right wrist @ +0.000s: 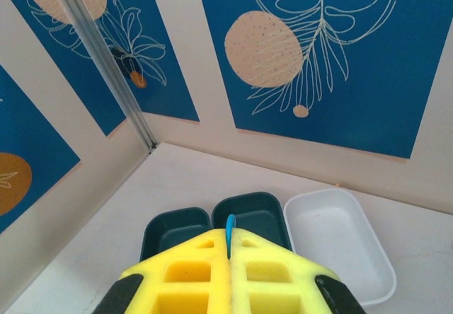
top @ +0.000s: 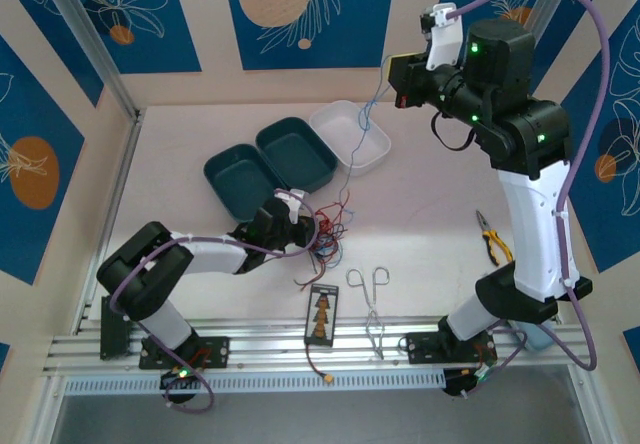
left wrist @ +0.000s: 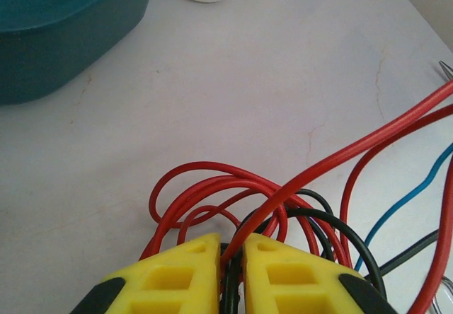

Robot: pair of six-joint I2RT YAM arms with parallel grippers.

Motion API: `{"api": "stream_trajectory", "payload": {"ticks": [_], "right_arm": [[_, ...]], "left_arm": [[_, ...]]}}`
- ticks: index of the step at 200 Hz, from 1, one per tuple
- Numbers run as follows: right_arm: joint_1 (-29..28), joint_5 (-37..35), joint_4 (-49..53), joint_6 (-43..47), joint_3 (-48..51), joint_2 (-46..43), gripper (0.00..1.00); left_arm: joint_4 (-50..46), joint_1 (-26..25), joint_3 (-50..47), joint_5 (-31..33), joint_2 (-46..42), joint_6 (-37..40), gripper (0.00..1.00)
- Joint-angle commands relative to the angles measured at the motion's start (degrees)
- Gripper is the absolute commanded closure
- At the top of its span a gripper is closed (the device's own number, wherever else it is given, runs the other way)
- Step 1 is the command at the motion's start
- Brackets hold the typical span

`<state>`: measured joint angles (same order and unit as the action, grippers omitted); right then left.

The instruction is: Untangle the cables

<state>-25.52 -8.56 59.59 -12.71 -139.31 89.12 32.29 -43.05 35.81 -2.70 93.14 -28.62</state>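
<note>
A tangle of red, black and blue cables (top: pixel 325 232) lies mid-table. My left gripper (top: pixel 300 216) rests low at its left side, shut on red and black strands (left wrist: pixel 241 208) that run between its yellow fingers (left wrist: pixel 184 275). One blue cable (top: pixel 362 129) rises from the tangle over the white tray to my right gripper (top: pixel 397 82), which is raised high at the back. That right gripper (right wrist: pixel 229 247) is shut on the blue cable's end (right wrist: pixel 230 224), which pokes out between the fingertips.
Two teal trays (top: pixel 240 179) (top: pixel 297 156) and a white tray (top: pixel 352 134) stand at the back. Silver forceps (top: pixel 370 299), a small black circuit board (top: pixel 322 316) and yellow-handled pliers (top: pixel 492 239) lie near the front.
</note>
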Motion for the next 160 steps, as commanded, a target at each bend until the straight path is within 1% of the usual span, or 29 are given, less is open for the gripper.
{"api": "stream_trajectory", "payload": {"ticks": [1,57,94,160], "right_arm": [[2.18,3.59,-2.18,-1.52,-3.06,0.59,1.00],[5.49,6.65,-3.32,-2.53,-8.87,3.25,1.00],[7.16,8.78,-4.81,-3.81,-11.06,4.43,1.00],[9.01,11.01,-4.43,-4.55,-11.69,5.27,1.00]], "left_arm": [[-0.30,-0.46,-0.21,0.94,0.50,0.04,0.86],[-1.12,-0.47,-0.07,1.47,0.46,0.41,0.90],[-1.06,-0.46,-0.17,1.21,0.77,0.29,0.91],[-0.94,-0.46,-0.25,0.97,0.87,0.16,0.90]]}}
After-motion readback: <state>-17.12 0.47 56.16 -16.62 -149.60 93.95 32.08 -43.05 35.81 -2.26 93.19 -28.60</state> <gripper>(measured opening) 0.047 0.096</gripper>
